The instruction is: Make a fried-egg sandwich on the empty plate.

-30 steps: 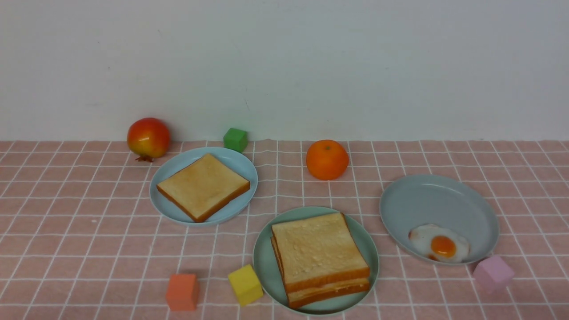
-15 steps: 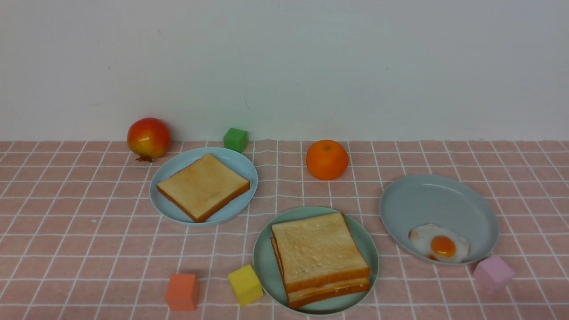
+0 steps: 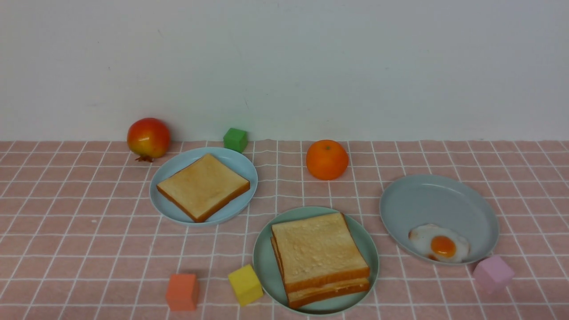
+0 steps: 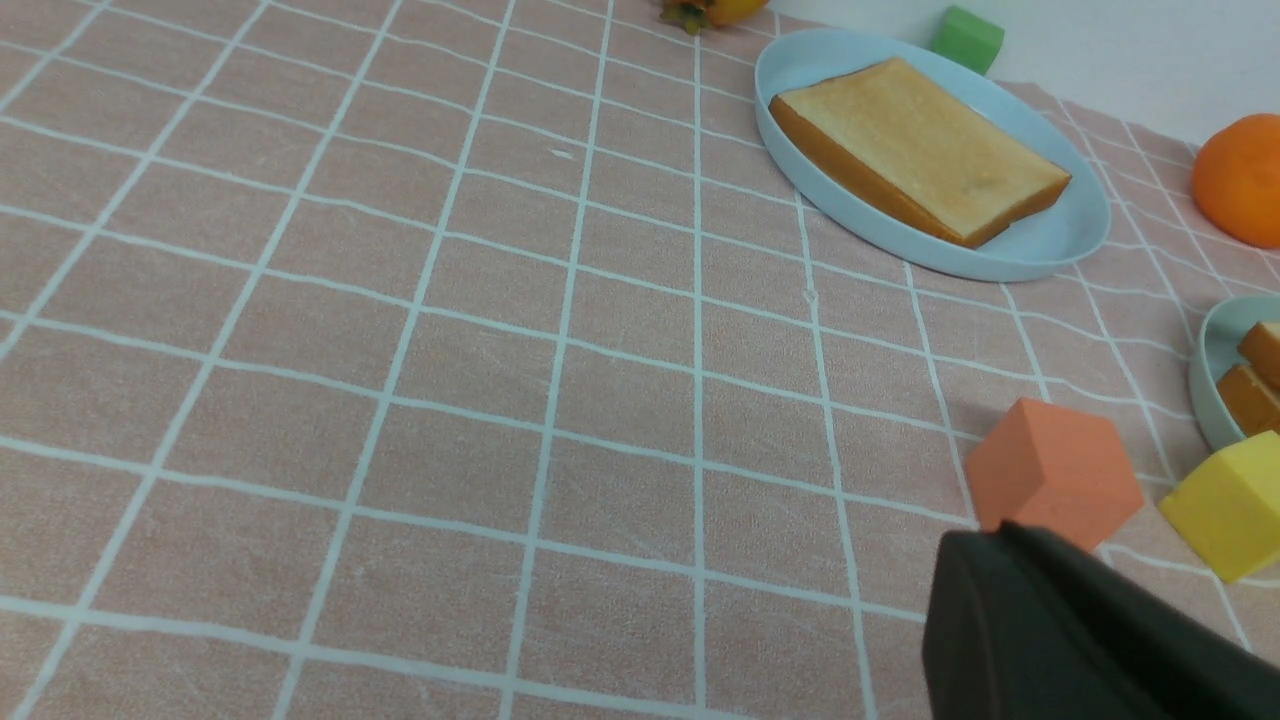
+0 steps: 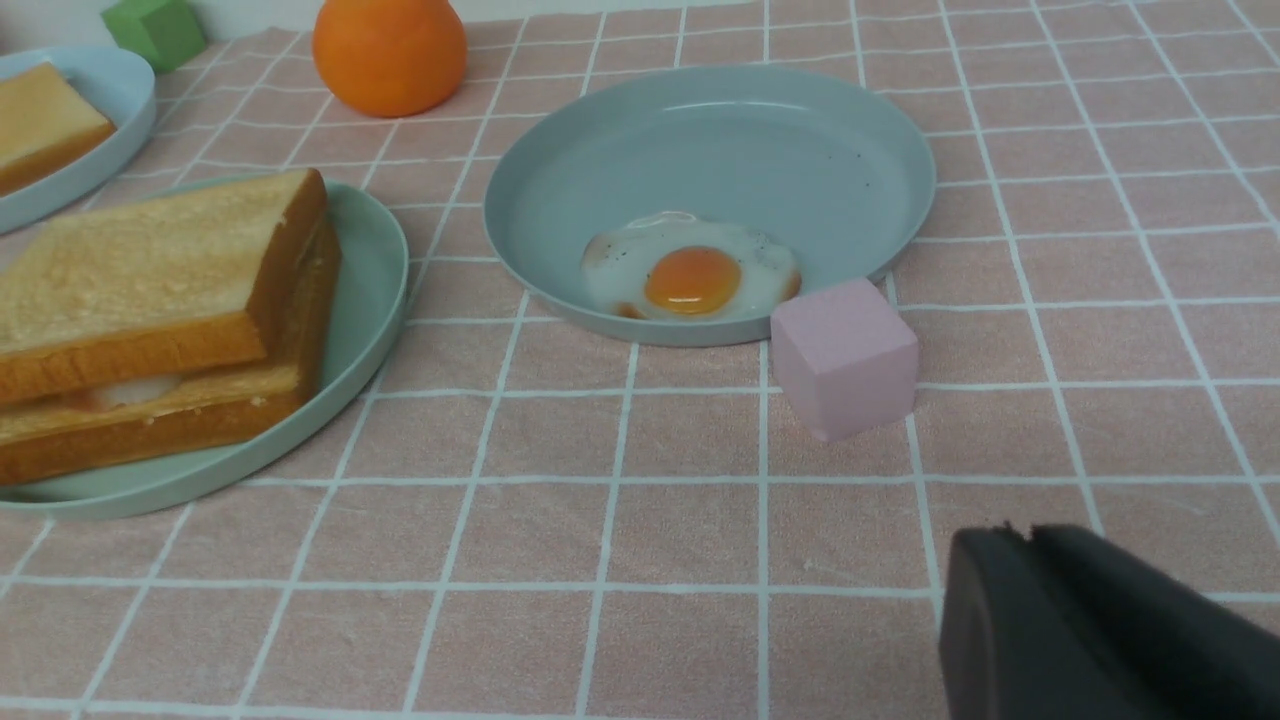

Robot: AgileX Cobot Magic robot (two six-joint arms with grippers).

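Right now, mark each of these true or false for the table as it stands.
1. Two bread slices are stacked on the mint-green plate. True.
2. The fried egg lies on the pale blue plate. False: it lies on the grey-blue plate; the pale blue plate holds one bread slice.
3. The pink cube sits beside the grey-blue plate's near rim. True.
4. The orange rests on a plate. False: it sits on the checked cloth.

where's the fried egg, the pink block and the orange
fried egg (image 3: 443, 246), front view, on its yolk
pink block (image 5: 845, 357), right wrist view, on its front face
orange (image 3: 327, 159), front view, on the middle of its skin
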